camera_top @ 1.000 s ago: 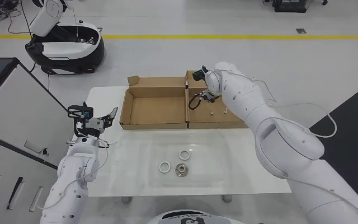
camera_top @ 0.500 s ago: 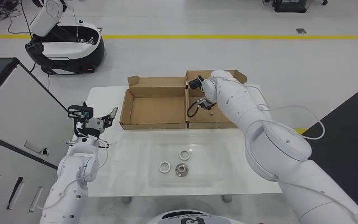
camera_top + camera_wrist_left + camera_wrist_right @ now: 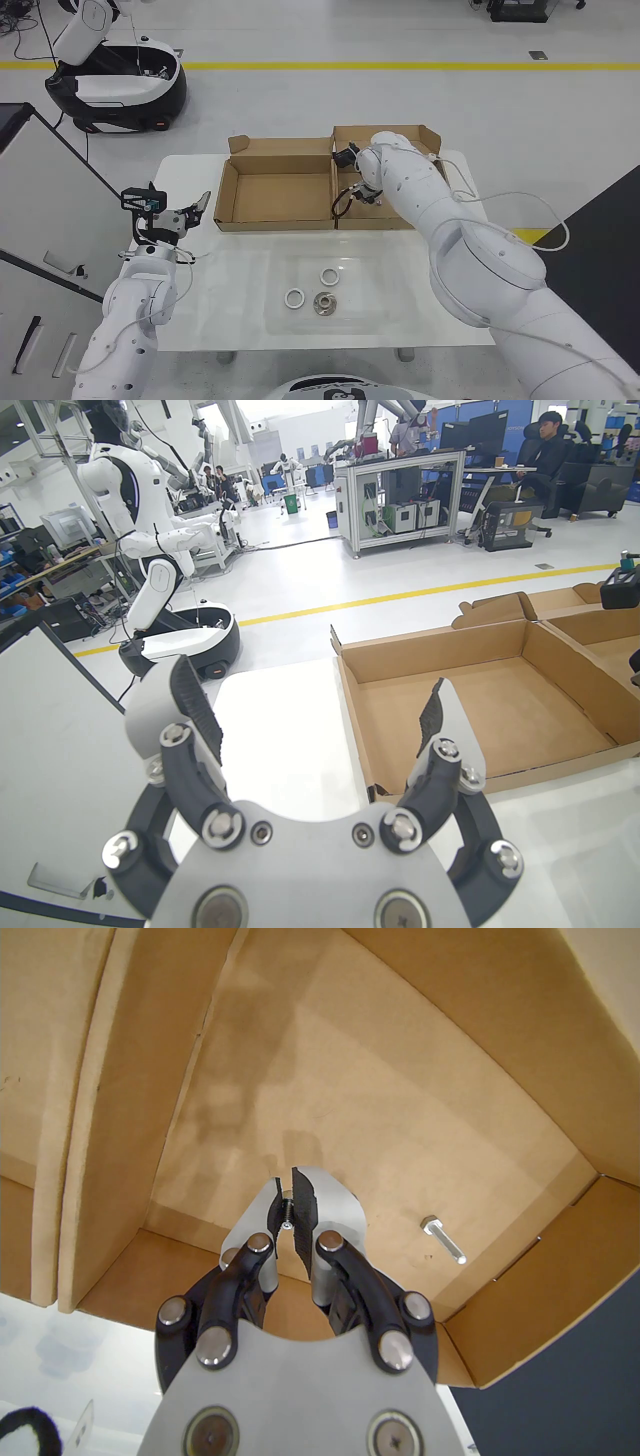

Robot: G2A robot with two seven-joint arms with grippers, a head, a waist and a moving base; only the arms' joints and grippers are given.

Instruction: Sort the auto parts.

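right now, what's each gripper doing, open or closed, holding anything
Left gripper: open, holding nothing.
Right gripper: closed on a small bolt, above the floor of a cardboard box.

Bright o/head light, glare on table (image 3: 232, 290)

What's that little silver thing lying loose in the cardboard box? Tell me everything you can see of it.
It is a bolt: shiny silver metal, with a hexagonal head at one end and a straight round shank; any thread is too fine to tell. It lies flat on its side on the floor of the box, near a corner, touching only cardboard. The right gripper, shut on a second bolt, is apart from it.
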